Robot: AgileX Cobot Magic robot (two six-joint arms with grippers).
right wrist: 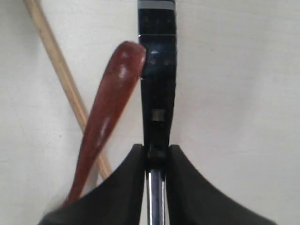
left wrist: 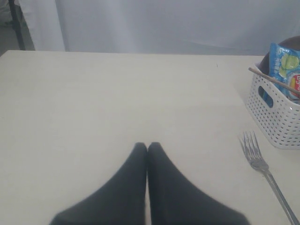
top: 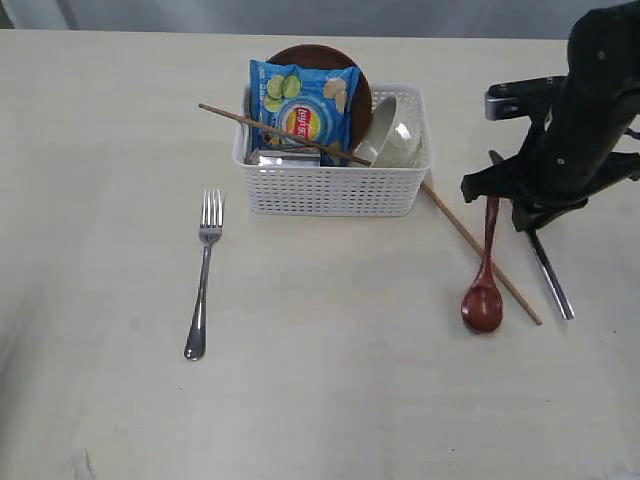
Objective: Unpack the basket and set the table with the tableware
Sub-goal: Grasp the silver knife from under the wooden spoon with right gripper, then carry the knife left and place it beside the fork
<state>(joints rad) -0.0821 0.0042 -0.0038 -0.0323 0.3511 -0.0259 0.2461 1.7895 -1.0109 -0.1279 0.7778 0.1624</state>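
Note:
My right gripper [right wrist: 155, 149] is shut on the black handle of the knife [right wrist: 158, 84]. The knife's steel blade [top: 550, 278] slopes down to the table, right of the reddish-brown spoon [top: 484, 290] and one chopstick [top: 480, 250]. The white basket [top: 330, 190] holds the cream bowl [top: 395, 135] and the brown plate [top: 315, 55], with a second chopstick [top: 280, 135] lying across it. The fork [top: 203, 270] lies left of the basket. Well above bare table, my left gripper [left wrist: 147, 145] is shut and empty, with the fork [left wrist: 262, 168] off to its side.
A blue chip bag [top: 305, 110] stands in the basket in front of the plate. The spoon's handle [right wrist: 110, 108] and the chopstick [right wrist: 56, 61] cross right beside the held knife. The table's far edge runs just behind the basket.

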